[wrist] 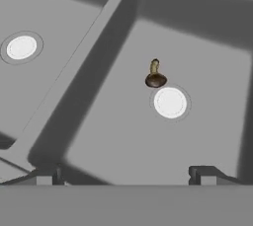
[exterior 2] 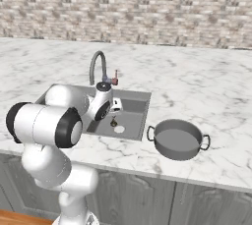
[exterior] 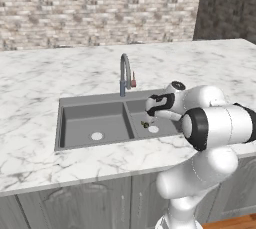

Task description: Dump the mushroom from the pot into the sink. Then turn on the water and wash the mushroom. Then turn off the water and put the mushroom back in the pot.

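Mushroom (wrist: 155, 76) down in right basin of sink (exterior: 67, 104), lying on basin floor just beside the round drain (wrist: 170, 102), cap toward the drain, stem pointing away. No water visible from faucet (exterior: 124, 74). Pot (exterior 2: 178, 139) upright on counter (exterior 2: 206, 86), right of sink, looks empty. Left basin holds nothing but its own drain.

Gripper (wrist: 128, 174) hangs over right basin, fingers spread wide, nothing between them, well above mushroom. Looks down almost straight at drain and mushroom.

Step in hand, as a guess: dump looks done, since mushroom sits in sink and pot is back on counter. Cannot tell from stills whether wash is pending or finished. Two readings:
- wash pending: swing up to faucet handle (exterior: 133, 80) at faucet base and turn on water.
- wash done: descend on mushroom, pinch, carry to pot.

Pose over mushroom with jaws spread favours the pick. That calls for centring on a tiny target, dropping nearly to basin floor, closing on cap or stem without nudging it onto drain.
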Robot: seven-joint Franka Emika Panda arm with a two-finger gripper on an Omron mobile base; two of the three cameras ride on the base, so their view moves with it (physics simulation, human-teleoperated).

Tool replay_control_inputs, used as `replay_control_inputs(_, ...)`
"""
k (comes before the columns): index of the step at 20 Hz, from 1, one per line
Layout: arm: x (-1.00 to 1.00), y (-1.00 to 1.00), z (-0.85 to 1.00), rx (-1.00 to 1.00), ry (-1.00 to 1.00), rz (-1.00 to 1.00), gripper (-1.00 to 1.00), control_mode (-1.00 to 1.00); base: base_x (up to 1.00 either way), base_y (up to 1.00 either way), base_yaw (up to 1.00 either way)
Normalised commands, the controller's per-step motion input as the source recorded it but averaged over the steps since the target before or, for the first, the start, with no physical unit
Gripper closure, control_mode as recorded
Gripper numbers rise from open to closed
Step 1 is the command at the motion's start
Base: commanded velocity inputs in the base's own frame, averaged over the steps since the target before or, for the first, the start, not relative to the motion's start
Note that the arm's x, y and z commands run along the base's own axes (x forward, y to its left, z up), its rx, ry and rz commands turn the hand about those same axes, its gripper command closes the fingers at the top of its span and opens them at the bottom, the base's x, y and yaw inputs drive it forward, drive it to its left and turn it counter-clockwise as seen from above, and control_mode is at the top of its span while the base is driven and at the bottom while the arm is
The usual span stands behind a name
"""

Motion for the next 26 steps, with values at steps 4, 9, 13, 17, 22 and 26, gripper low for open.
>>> replay_control_inputs(4,0.25,0.0,-0.4,0.0,0.03,0.0,-1.0,-1.0,0.0,0.0,0.0)
replay_control_inputs(9,0.26,0.0,-0.26,0.0,0.01,0.0,-1.0,-1.0,0.0,0.0,0.0)
replay_control_inputs(13,0.28,0.0,-0.23,0.0,0.03,0.0,-1.0,-1.0,0.0,0.0,0.0)
replay_control_inputs(17,0.35,-0.01,-0.23,0.0,0.04,0.0,-1.0,-1.0,0.0,0.0,0.0)
replay_control_inputs(22,0.39,-0.04,-0.15,0.0,0.06,0.0,-1.0,-1.0,0.0,0.0,0.0)
replay_control_inputs(26,0.4,-0.05,-0.16,0.0,0.07,0.0,-1.0,-1.0,0.0,0.0,0.0)
